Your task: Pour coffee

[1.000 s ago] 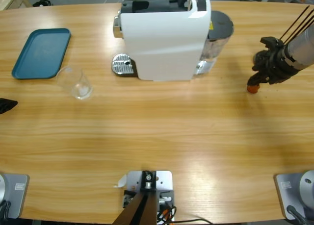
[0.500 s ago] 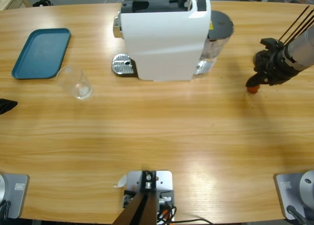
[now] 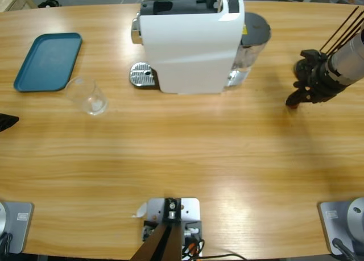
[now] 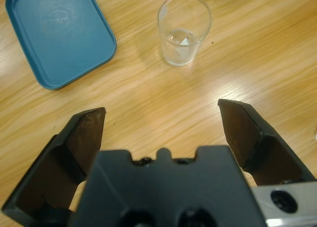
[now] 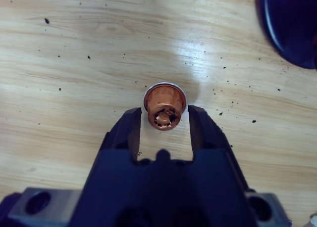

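My right gripper (image 5: 163, 119) has its jaws closed in on an orange capsule (image 5: 165, 107), one jaw on each side, the capsule standing on the table (image 3: 187, 153) just ahead of the wrist. It doesn't look gripped yet. Step in hand, as I read it: pick up the capsule to load the coffee machine (image 3: 190, 45), well off to the side of this gripper. Next move calls for closing the jaws on it, a straight lift without slipping, then a carry to the machine's top.

My left gripper (image 4: 161, 125) hangs wide open, holding nothing. The glass tumbler (image 4: 183, 29) sits ahead of it, well apart, upright, with hardly any liquid that I can make out. A blue tray (image 4: 59, 34) lies beside the tumbler, bare.
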